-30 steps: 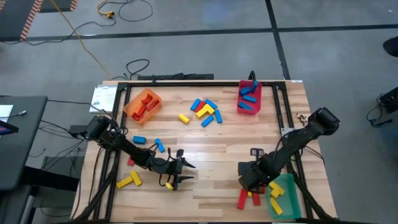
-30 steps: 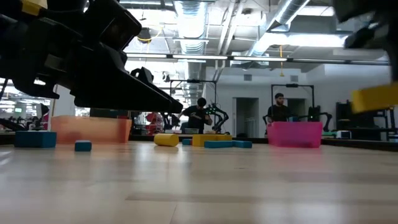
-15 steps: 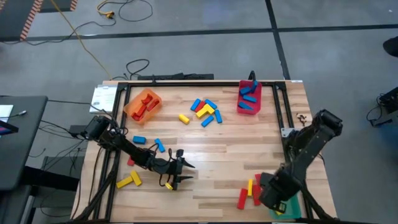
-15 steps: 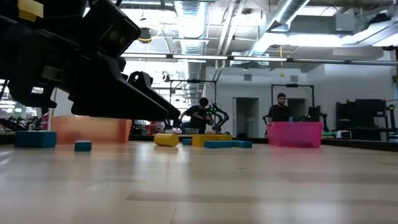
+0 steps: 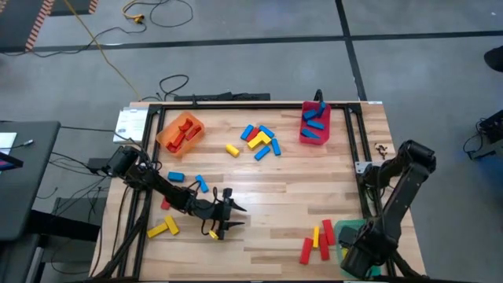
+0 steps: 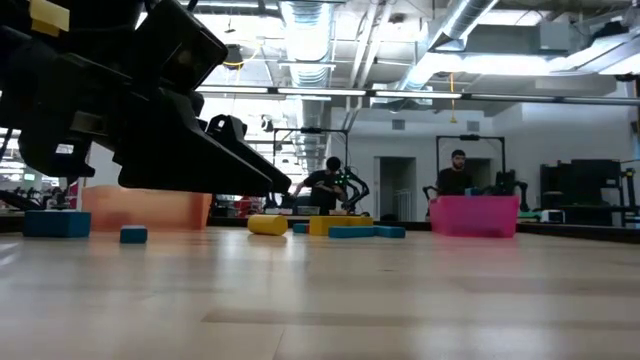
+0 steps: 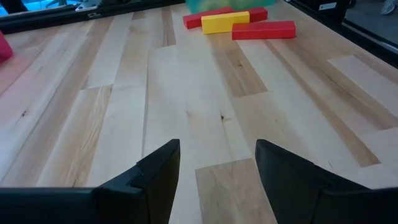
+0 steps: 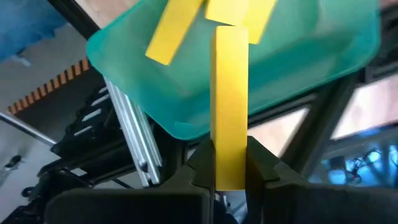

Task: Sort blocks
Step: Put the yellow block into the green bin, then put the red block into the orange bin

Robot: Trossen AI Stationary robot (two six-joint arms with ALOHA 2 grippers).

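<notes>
Red, blue and yellow blocks lie scattered on the wooden table [image 5: 275, 189]. There is a cluster [image 5: 259, 140] at the far middle and red and yellow ones [image 5: 316, 240] near the green bin [image 5: 346, 232]. My right gripper [image 8: 230, 167] hangs over that bin [image 8: 186, 106], shut on a yellow block [image 8: 230, 93]. Yellow blocks [image 8: 171, 28] lie in the bin. In the high view the right wrist [image 5: 357, 253] hides its fingers. My left gripper [image 7: 217, 174] stands open and low over bare wood at the near left [image 5: 234, 217], with nothing between its fingers. My right gripper pinches the yellow block's two long sides between its two fingers, near one end [image 8: 229, 158]. The fingers slant steeply down from above and lie along the block. The rest of the block sticks out past the fingertips, lifted clear above the green bin.
An orange bin [image 5: 181, 132] with red blocks stands at the far left and a pink bin [image 5: 314, 126] with blue blocks at the far right. A black frame [image 5: 236, 104] rims the table. Loose blocks [image 5: 163, 228] lie near the left arm. People [image 6: 455, 175] stand in the room beyond.
My right gripper has swung from beside the red and yellow blocks toward the table's near right corner, over the green bin. It has risen a little and rolled about, carrying the yellow block, which has left the low view.
</notes>
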